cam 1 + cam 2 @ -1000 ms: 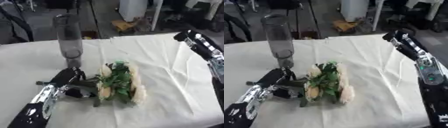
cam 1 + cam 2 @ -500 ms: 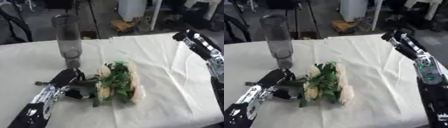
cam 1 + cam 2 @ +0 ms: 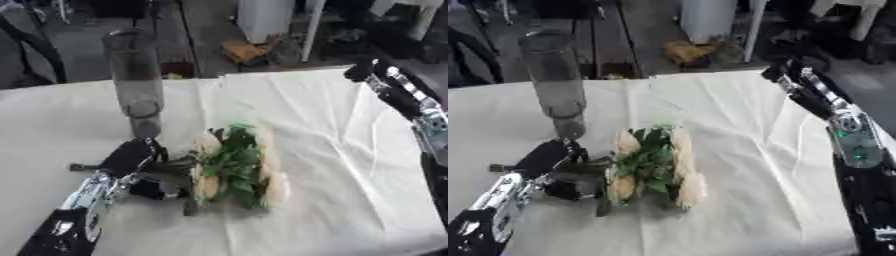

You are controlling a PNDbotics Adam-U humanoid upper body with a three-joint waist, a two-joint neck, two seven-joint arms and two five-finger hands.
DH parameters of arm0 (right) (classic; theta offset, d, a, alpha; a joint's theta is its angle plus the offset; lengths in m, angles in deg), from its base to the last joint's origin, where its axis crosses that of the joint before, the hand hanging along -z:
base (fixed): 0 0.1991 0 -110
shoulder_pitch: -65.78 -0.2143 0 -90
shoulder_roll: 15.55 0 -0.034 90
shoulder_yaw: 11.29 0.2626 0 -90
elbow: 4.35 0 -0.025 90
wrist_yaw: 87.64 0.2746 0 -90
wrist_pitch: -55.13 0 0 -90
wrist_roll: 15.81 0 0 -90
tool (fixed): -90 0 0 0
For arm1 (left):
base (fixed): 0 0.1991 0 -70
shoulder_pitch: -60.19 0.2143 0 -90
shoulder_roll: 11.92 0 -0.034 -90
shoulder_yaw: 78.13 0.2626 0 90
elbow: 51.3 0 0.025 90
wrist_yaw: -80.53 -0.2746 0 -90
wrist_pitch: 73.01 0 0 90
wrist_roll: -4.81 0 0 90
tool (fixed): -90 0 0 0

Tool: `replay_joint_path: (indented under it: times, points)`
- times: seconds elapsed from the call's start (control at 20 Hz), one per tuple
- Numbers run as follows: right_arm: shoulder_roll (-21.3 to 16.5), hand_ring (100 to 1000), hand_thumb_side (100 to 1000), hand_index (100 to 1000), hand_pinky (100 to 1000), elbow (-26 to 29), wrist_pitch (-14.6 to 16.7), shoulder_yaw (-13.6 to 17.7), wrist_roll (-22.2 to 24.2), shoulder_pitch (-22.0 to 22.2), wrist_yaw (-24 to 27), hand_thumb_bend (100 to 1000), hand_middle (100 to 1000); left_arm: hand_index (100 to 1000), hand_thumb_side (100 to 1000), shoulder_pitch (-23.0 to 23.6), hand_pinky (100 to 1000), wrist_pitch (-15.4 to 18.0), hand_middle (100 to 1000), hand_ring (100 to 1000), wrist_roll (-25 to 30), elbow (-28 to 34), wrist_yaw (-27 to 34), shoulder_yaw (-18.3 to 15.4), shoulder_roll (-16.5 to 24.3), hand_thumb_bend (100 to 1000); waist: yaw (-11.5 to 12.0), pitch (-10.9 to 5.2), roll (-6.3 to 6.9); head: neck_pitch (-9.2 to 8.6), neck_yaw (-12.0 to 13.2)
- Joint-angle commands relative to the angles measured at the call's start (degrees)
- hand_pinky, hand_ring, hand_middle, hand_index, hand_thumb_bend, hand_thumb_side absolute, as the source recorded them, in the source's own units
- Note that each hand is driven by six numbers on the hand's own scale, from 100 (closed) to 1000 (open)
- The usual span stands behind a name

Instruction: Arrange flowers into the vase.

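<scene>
A tall clear glass vase (image 3: 137,85) stands upright at the left back of the white-clothed table (image 3: 332,165). In front of it lies a bunch of cream flowers with green leaves (image 3: 234,165), stems pointing left. My left hand (image 3: 131,159) reaches in from the lower left and rests at the stem ends, fingers curled round the dark stems (image 3: 166,172). My right hand (image 3: 787,75) hovers high at the table's far right edge, well away from the flowers; its fingers are not clear.
Creases run through the white cloth (image 3: 754,150) to the right of the flowers. Beyond the table's far edge is a dark floor with a brown box (image 3: 245,50) and white furniture legs (image 3: 311,30).
My left hand has stayed at the stems with hardly any shift. The right arm has edged slightly, and the flowers and vase have not moved.
</scene>
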Motion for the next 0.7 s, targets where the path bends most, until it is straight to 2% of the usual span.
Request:
replay_joint_path:
  times: [0.05,0.2,0.4,0.45,0.5,0.55,0.6,0.65,0.7]
  points:
    - [-1.6,783,804,912,824,0.4,0.2,0.3,-0.1,-1.1,0.6,100,692,487,776,0.2,249,-0.7,236,299,0.6,0.7,0.6,0.1,1.5,791,0.2,-0.43,-0.18,0.35,-0.2]
    - [-1.6,783,804,913,824,0.4,0.2,0.3,-0.1,-1.2,0.7,100,691,461,748,0.3,215,-1.4,209,272,0.6,0.8,0.8,0.0,1.5,785,0.2,-0.43,-0.21,0.31,-0.1]
    - [-1.6,783,805,913,824,0.4,0.2,0.3,-0.1,-1.1,0.7,100,691,434,651,0.3,174,-2.1,182,243,0.2,0.3,0.4,-0.3,1.3,751,0.1,-0.43,-0.19,0.3,-0.1]
    - [-1.6,783,805,913,824,0.4,0.2,0.3,-0.1,-1.1,0.7,100,691,431,595,0.3,172,-2.2,181,242,0.1,0.2,0.4,-0.3,1.3,713,0.1,-0.43,-0.17,0.3,-0.1]
    - [-1.6,783,805,913,824,0.4,0.2,0.3,-0.1,-1.1,0.7,100,691,431,578,0.3,171,-2.3,180,242,0.0,0.2,0.4,-0.4,1.3,700,0.1,-0.43,-0.17,0.32,-0.1]
    - [-1.6,783,805,913,824,0.4,0.2,0.3,-0.1,-1.1,0.7,100,691,427,507,0.2,166,-2.5,178,239,-0.1,0.1,0.5,-0.4,1.2,638,0.1,-0.43,-0.16,0.3,-0.1]
    - [-1.5,783,805,913,824,0.5,0.1,0.3,-0.1,-1.1,0.7,100,691,427,507,0.2,166,-2.6,178,239,-0.3,0.1,0.7,-0.5,1.2,638,0.1,-0.42,-0.15,0.28,-0.1]
    - [-1.5,783,806,913,824,0.5,0.1,0.3,-0.1,-1.1,0.7,100,691,420,413,0.1,154,-2.8,174,232,-0.4,0.0,0.8,-0.5,1.2,532,0.0,-0.42,-0.15,0.27,-0.1]
    - [-1.5,783,805,913,824,0.5,0.1,0.3,0.0,-1.1,0.7,100,691,415,394,0.1,145,-2.9,171,226,-0.4,0.0,1.0,-0.6,1.2,510,0.0,-0.42,-0.15,0.25,-0.1]
